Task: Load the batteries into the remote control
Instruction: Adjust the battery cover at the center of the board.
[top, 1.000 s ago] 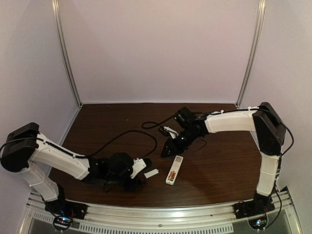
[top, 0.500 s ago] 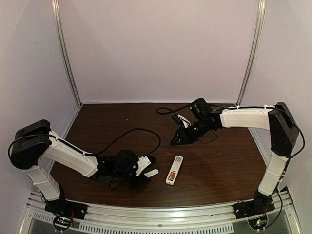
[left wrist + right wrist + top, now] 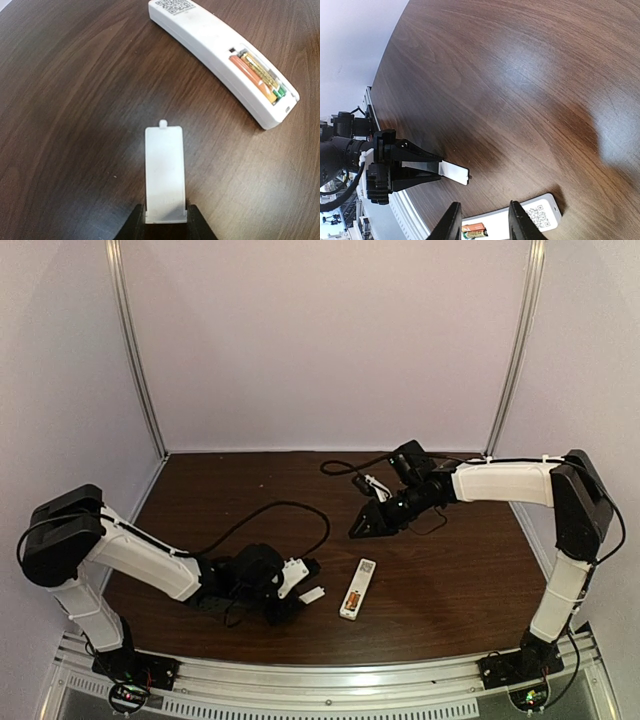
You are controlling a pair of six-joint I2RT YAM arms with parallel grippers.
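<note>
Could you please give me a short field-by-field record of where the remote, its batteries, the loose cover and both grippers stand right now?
remote control: lies back-up on the table, battery compartment uncovered
batteries: two, side by side inside the compartment
cover plate: off the remote and apart from it, near end between the fingers of the left gripper
left gripper: closed on the cover plate's end
right gripper: open, holding nothing, raised above the table
</note>
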